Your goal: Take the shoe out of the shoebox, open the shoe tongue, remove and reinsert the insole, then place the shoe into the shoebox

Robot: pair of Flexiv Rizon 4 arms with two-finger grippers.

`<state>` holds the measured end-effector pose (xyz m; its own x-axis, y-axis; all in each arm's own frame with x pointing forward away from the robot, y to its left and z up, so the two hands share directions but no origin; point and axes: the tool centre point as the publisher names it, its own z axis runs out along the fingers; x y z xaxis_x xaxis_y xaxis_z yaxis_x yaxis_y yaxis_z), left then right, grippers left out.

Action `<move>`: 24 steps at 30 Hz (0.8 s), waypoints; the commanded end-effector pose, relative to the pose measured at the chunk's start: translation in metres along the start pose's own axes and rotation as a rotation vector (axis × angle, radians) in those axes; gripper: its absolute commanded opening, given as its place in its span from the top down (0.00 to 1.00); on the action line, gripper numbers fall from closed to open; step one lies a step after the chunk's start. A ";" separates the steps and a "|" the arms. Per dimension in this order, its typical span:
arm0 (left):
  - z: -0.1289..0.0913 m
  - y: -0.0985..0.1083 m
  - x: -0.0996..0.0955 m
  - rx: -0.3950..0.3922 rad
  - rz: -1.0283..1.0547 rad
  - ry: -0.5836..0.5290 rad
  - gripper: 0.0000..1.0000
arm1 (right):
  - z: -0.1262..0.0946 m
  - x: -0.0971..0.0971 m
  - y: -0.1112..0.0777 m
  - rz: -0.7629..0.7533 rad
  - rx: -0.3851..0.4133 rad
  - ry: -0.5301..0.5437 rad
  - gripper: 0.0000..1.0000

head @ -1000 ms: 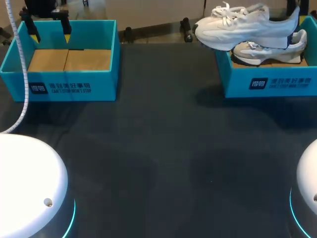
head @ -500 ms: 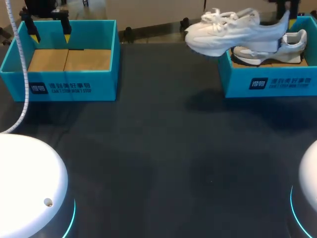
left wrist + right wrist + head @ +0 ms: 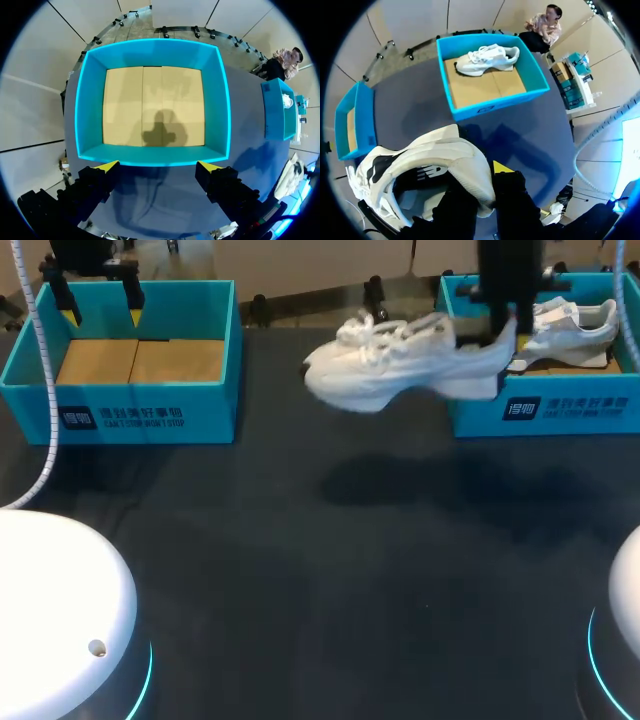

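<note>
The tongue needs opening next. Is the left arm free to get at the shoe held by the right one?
Probably yes: the shoe hangs above the table, toe toward the open left gripper, with nothing between them.

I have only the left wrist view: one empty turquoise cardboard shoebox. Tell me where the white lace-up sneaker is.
Observer: The white lace-up sneaker hangs above the dark table, beside the right turquoise shoebox, toward the middle.
Operator: Report what holds it.
Observer: The right claw, shut on its heel.
Operator: Check inside that shoebox.
Observer: A second white sneaker lies inside, on the cardboard floor.
</note>
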<state>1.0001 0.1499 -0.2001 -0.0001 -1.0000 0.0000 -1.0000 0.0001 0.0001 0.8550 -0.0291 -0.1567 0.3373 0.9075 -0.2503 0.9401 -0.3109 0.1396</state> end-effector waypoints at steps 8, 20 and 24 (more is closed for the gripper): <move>0.000 0.000 0.000 0.000 0.000 0.000 0.00 | 0.022 0.022 -0.049 0.014 -0.022 0.047 1.00; 0.000 0.000 0.000 0.000 0.000 0.000 0.00 | 0.022 0.022 -0.049 0.014 -0.022 0.047 1.00; 0.000 0.000 0.000 0.000 0.000 0.000 0.00 | 0.031 0.030 -0.069 0.014 -0.021 0.048 1.00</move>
<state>1.0001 0.1499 -0.2000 -0.0001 -1.0000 -0.0001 -1.0000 0.0001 0.0000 0.8111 0.0048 -0.1937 0.3440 0.9168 -0.2029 0.9360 -0.3178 0.1513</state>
